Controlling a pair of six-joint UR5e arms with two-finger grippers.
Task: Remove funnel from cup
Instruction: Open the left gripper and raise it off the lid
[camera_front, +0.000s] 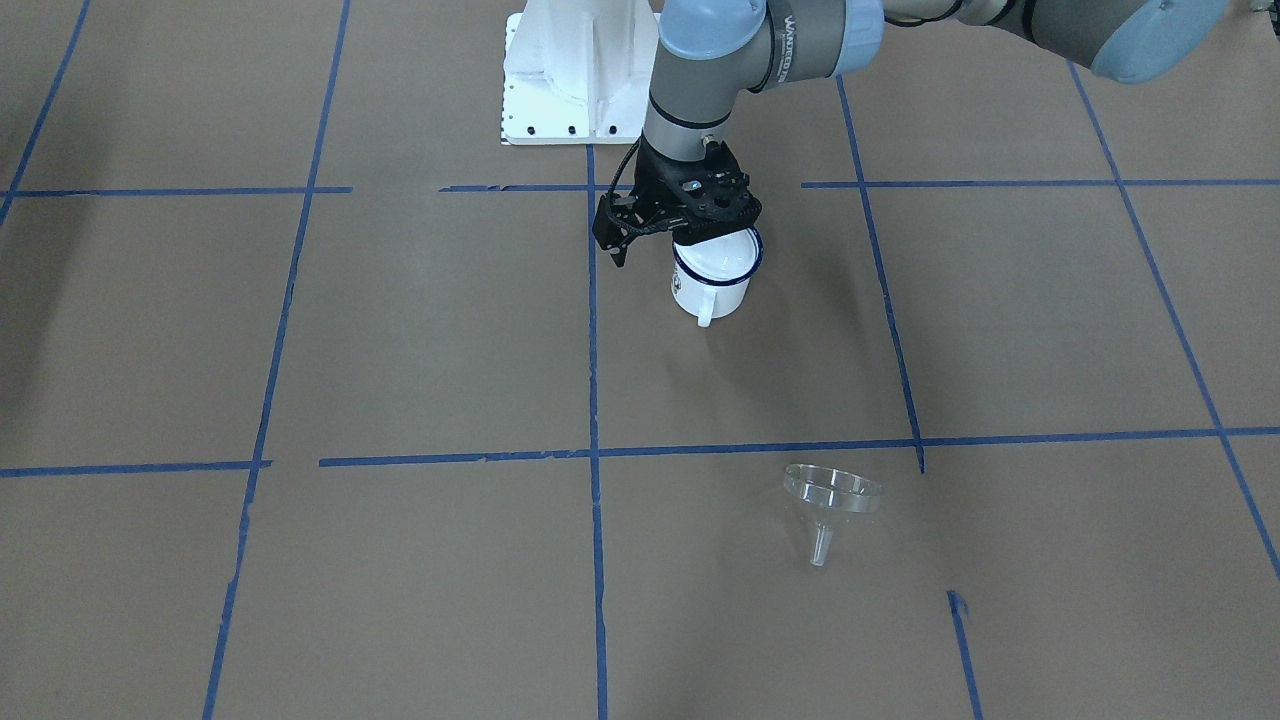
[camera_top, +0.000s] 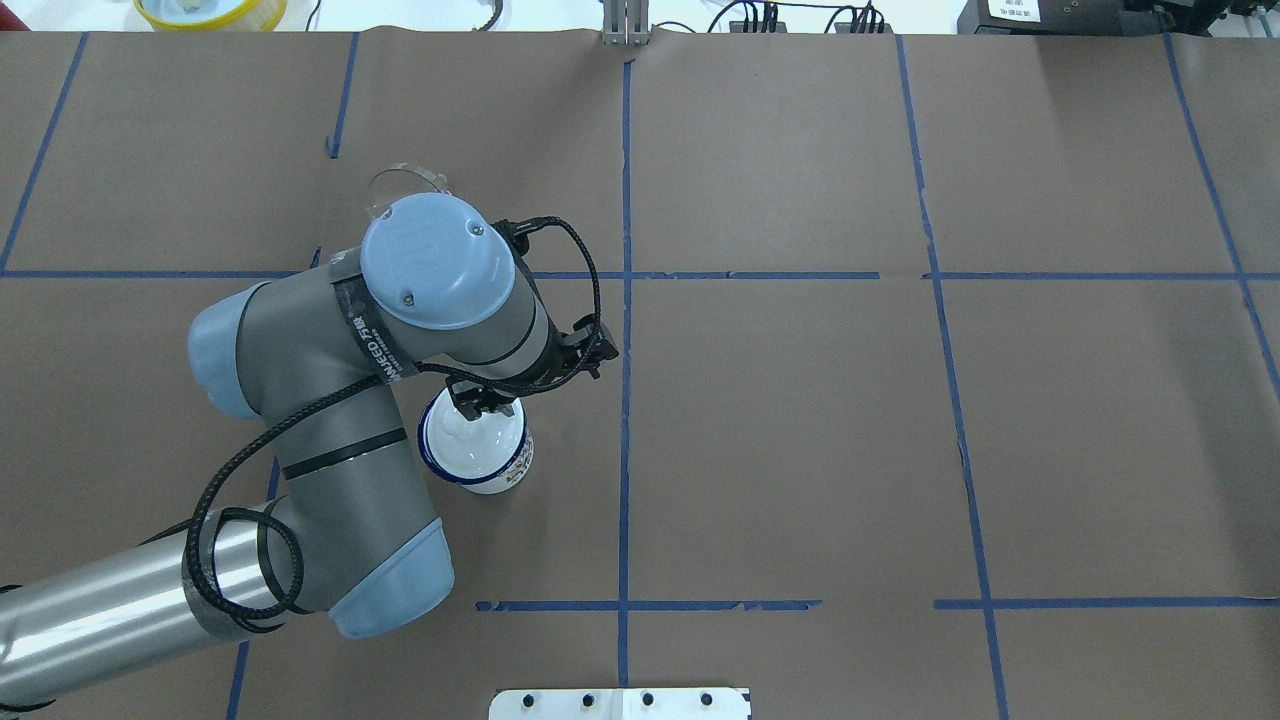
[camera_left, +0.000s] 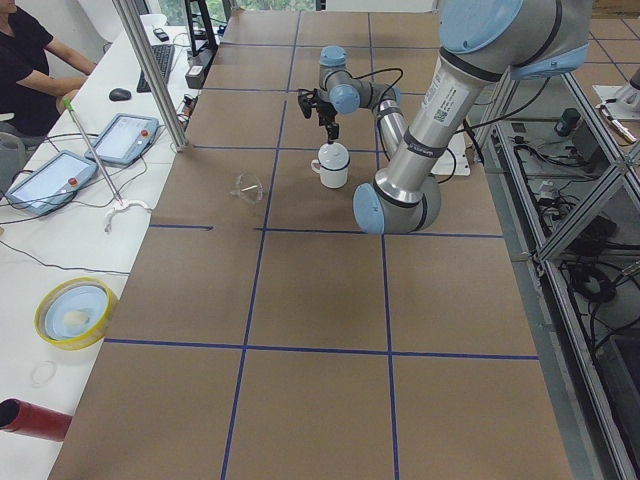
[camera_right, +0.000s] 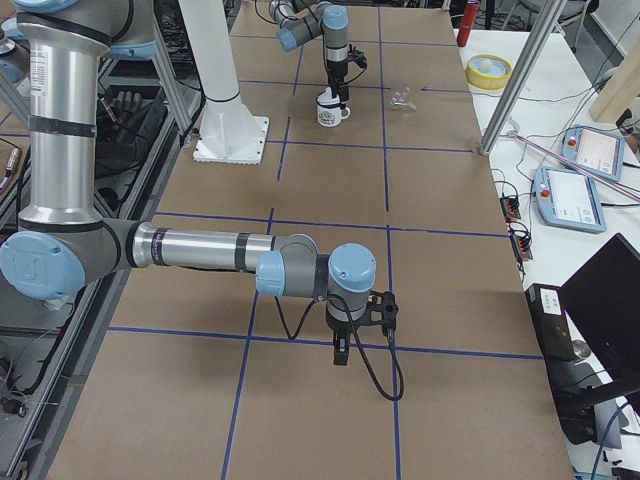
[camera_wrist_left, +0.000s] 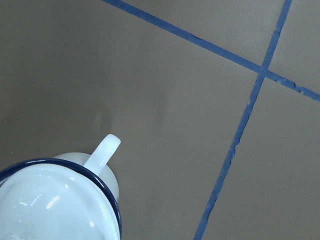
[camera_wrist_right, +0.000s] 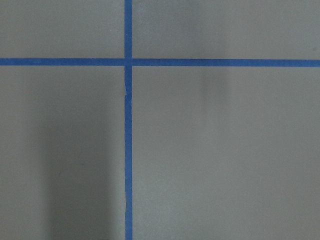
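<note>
A brown paper-covered worktop (camera_front: 400, 330), marked off in squares by blue tape lines (camera_front: 594, 350), fills every view. The funnel (camera_front: 830, 505) is out of the cup (camera_front: 712, 275) and lies on the bare worktop well apart from it, on the far side of a tape line, its short spout pointing away from the robot's base. In the overhead view only an arc of its clear rim shows past the left arm's wrist. The cup stands upright, its handle turned towards the operators' side.

The left tool (camera_top: 477, 410) hangs directly over the cup's mouth with nothing visibly in it; its fingers are spread wide. The right tool (camera_right: 340, 352) points down over a tape crossing at the other end of the worktop, and it is wide open too.

The white mount plate (camera_front: 575, 70) sits behind the cup. A seated person (camera_left: 25, 60) shows at a side desk.
</note>
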